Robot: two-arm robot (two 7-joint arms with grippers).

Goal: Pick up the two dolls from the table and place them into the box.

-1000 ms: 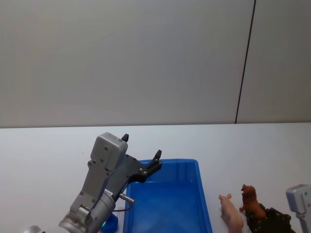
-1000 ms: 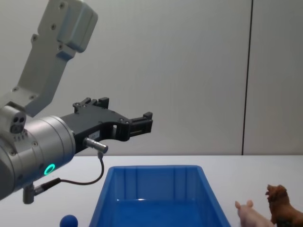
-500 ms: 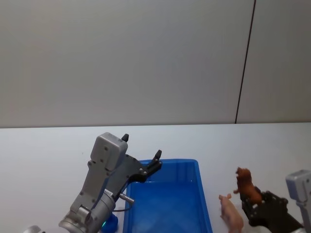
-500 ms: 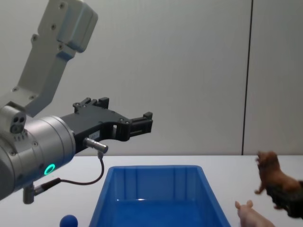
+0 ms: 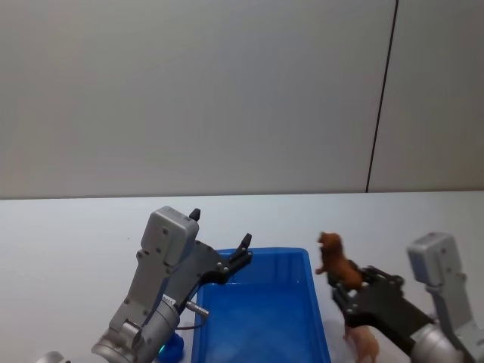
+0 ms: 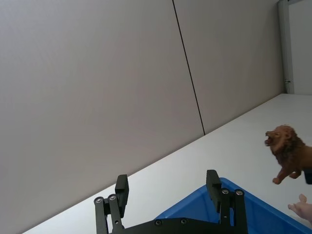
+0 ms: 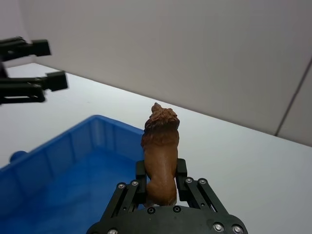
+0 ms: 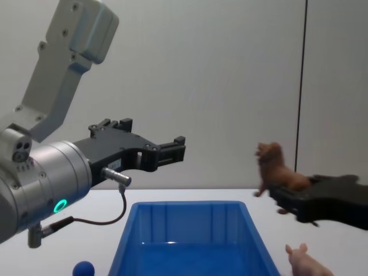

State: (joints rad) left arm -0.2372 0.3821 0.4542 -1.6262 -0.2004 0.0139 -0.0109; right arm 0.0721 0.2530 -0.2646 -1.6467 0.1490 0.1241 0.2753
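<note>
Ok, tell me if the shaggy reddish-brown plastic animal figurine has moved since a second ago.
Yes. The right hand lifted the brown figurine up and leftward, toward the bright blue plastic bin.

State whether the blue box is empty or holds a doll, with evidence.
Empty, as far as shown: the box has a bare floor. The right pincer holds the brown doll aloft; the pig stands on the table.

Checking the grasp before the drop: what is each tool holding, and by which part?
The right tool clamps the brown doll by its hindquarters, head free. The left tool is open and empty.
</note>
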